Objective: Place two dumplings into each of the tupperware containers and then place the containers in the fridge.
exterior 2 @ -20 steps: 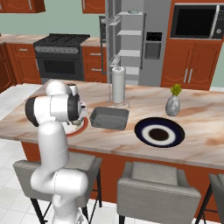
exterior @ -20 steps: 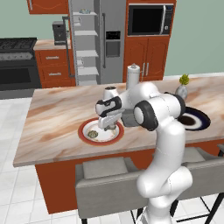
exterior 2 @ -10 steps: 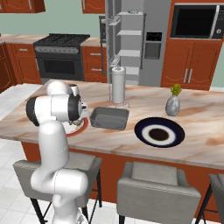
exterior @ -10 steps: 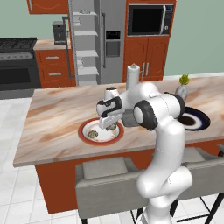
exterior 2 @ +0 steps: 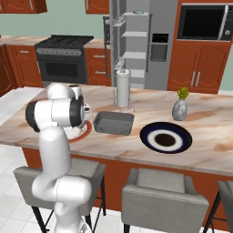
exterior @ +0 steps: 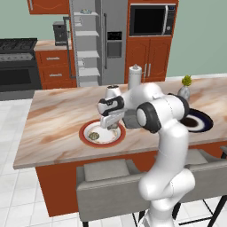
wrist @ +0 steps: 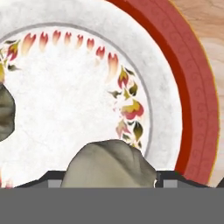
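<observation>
My gripper [exterior: 111, 126] hangs low over the right side of the red-rimmed plate [exterior: 85, 133]. In the hand view its jaws [wrist: 108, 179] sit against both sides of a pale tan dumpling [wrist: 109, 162] that rests on the plate's white face [wrist: 65, 100]. A second dumpling [wrist: 5, 114] lies at the left edge of that view and left of the gripper [exterior: 93, 135] on the plate. The dark grey rectangular tupperware container [exterior 2: 113, 123] sits open just right of the plate. The fridge [exterior: 106, 40] stands behind the island with its left door open and pale shelves [exterior 2: 133, 54] showing.
A dark blue plate [exterior 2: 165, 138] lies right of the container. A paper towel roll [exterior 2: 123, 88] stands behind the container and a small vase [exterior 2: 179, 109] further right. Grey stools [exterior 2: 159, 191] line the island's near edge.
The jaws have drawn in from wide open onto the dumpling on the plate. The arm has hardly moved.
</observation>
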